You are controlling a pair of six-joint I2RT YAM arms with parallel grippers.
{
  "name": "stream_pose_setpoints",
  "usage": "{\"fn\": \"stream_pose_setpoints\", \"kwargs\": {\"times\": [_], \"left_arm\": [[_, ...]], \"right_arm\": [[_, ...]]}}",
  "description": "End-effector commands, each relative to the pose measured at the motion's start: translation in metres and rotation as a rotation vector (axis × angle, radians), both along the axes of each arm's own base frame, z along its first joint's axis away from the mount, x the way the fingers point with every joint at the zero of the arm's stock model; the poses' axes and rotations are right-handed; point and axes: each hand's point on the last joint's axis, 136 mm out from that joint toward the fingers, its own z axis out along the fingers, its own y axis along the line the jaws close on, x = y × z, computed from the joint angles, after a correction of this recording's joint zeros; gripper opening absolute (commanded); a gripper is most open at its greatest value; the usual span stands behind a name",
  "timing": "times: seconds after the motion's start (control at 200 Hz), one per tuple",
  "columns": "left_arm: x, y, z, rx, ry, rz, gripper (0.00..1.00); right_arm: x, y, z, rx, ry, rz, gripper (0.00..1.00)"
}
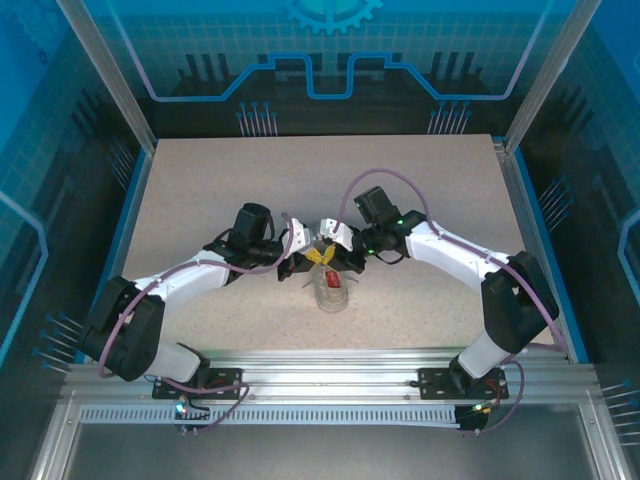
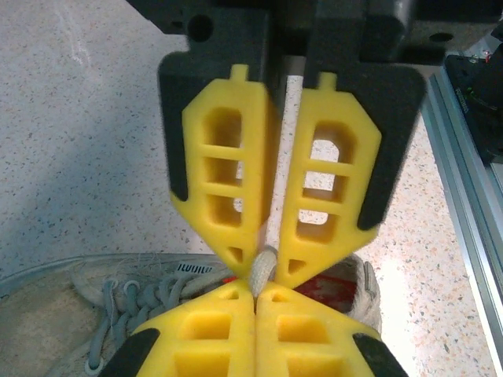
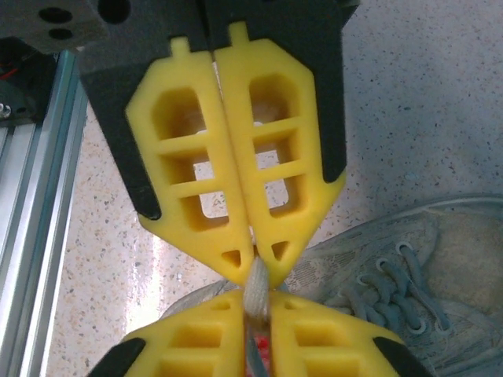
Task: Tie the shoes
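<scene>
Seen from above, a small whitish-grey sneaker [image 1: 332, 292] sits at the centre of the speckled worktop [image 1: 200, 200], just below two yellow-fingered claws meeting tip to tip. The left claw [image 1: 312, 260] reaches in from the left of the frame, the right claw [image 1: 328, 256] from the right. In the wrist views, each claw is at a thin white lace [image 2: 262, 267] above the sneaker's red patch [image 2: 326, 287].

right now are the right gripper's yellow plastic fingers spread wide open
No: in the right wrist view the right gripper is only slightly open around a thin white lace above the whitish-grey sneaker.
</scene>
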Motion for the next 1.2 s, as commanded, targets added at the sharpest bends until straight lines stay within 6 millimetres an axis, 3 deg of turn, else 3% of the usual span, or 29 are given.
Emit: {"fn": "stream_pose_setpoints", "kwargs": {"times": [0.0, 0.05, 0.135, 0.205, 0.28, 0.41, 0.535, 0.756, 1.196], "left_arm": [[-0.008, -0.002, 0.012, -0.028, -0.039, -0.024, 0.0], [-0.009, 0.0, 0.011, -0.027, -0.04, -0.02, 0.0], [-0.012, 0.001, 0.009, -0.031, -0.032, -0.019, 0.0], [-0.014, 0.002, 0.008, -0.04, -0.029, -0.013, 0.0], [-0.016, 0.002, 0.008, -0.052, -0.031, -0.009, 0.0], [-0.017, 0.003, 0.008, -0.06, -0.041, -0.012, 0.0], [-0.018, 0.002, 0.011, -0.064, -0.051, -0.02, 0.0], [-0.017, 0.002, 0.012, -0.069, -0.045, -0.038, 0.0], [-0.01, 0.006, 0.013, -0.105, 0.0, -0.048, 0.0]], "right_arm": [[0.005, -0.002, 0.024, 0.035, -0.005, -0.041, 0.38], [0.011, -0.008, 0.033, 0.058, 0.014, -0.086, 0.46], [0.024, -0.024, 0.044, 0.116, 0.081, -0.179, 0.5], [0.034, -0.035, 0.048, 0.167, 0.166, -0.26, 0.48], [0.042, -0.042, 0.039, 0.161, 0.242, -0.328, 0.38], [0.039, -0.034, 0.011, 0.05, 0.271, -0.335, 0.25], [0.031, -0.017, -0.005, -0.013, 0.24, -0.265, 0.21], [0.018, 0.001, -0.018, -0.025, 0.155, -0.129, 0.18], [0.018, 0.001, -0.04, -0.055, 0.121, -0.1, 0.13]]}}
